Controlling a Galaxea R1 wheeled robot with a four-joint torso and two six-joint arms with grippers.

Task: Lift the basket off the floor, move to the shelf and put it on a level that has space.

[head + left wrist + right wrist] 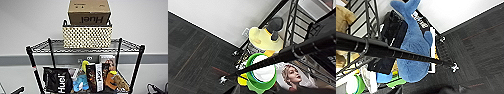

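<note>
Up on the level [125,45] of the shelf [136,67], the basket [86,36] is sitting long side toward you — high above both arms; you cannot tell either pincer's state.

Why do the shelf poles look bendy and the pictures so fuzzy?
Head view: the wide lens splays the shelf posts outward, and the basket weave looks soft. Left wrist view: a black post blurs close up. Right wrist view: the blue whale toy is smeary; the lighting is even, with no glare.
</note>
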